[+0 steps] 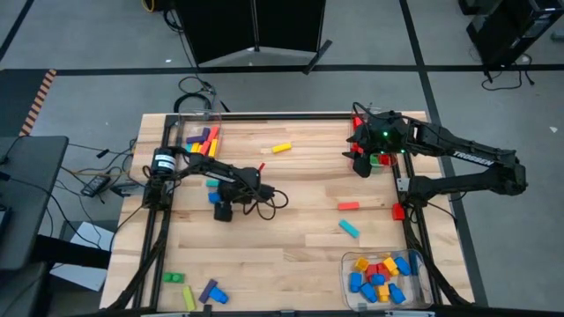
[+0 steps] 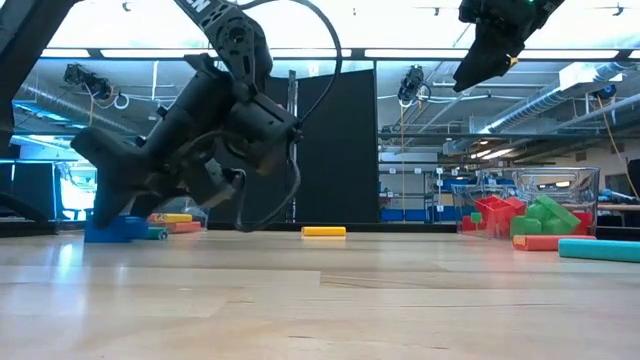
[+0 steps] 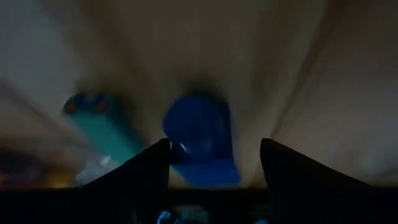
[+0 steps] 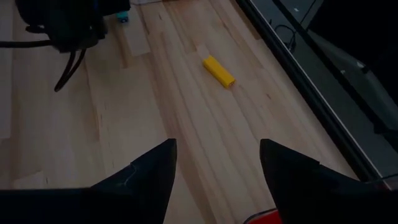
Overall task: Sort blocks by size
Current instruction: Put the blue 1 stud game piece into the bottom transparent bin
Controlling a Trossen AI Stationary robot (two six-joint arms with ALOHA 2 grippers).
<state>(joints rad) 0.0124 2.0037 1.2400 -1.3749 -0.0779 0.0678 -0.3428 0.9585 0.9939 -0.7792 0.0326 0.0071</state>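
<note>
At the upper left of the table in the high view sits a clear bin with long blocks in it, red, yellow, orange and purple. Just below it the left gripper is down low at the table, its arm bent over from the left edge. Its fingers are open around a blue block, with a teal block just beside it; I cannot tell if the fingers touch the blue one. A yellow block lies alone near the top middle. At the upper right, the right gripper hangs open and empty, high above the table beside a bin of red and green blocks. At the lower right, another bin holds short blue, yellow and red blocks.
</note>
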